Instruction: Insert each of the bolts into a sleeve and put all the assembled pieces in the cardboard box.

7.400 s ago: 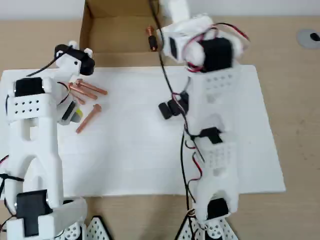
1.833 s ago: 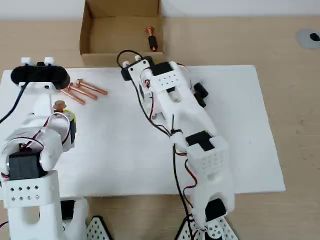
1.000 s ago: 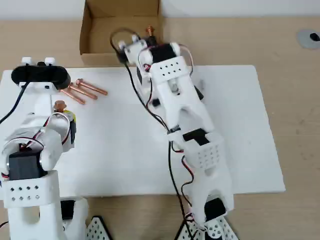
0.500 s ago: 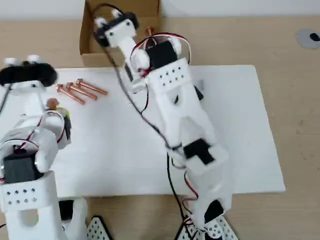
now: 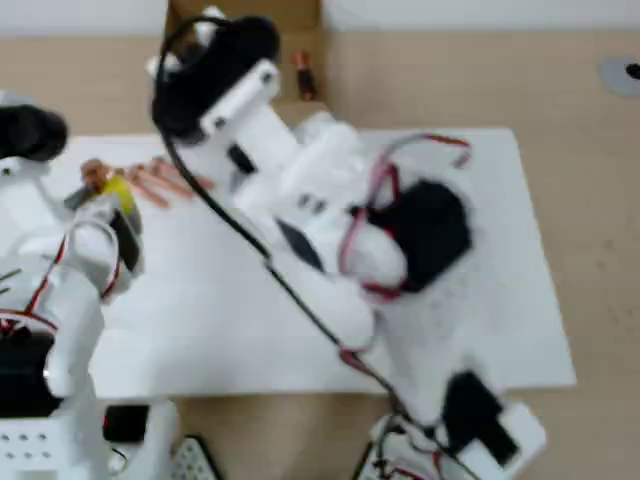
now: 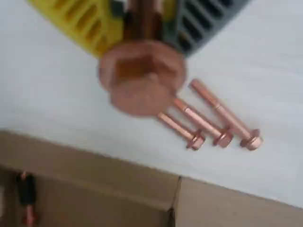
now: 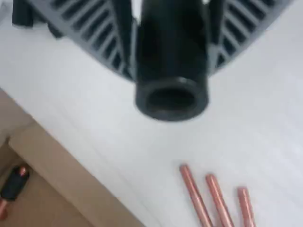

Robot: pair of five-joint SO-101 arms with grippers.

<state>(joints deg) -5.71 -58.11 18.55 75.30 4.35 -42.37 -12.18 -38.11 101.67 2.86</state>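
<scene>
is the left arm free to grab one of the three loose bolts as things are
Probably not. The left gripper is shut on a bolt, so it has no room for another, though the three loose bolts lie uncovered on the white sheet.

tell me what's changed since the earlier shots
The right hand came back from the box, took a sleeve off the mat and swung left towards the left hand. The left hand picked one bolt off the mat and holds it raised. Three bolts still lie on the mat, and one assembled piece stays in the box.
</scene>
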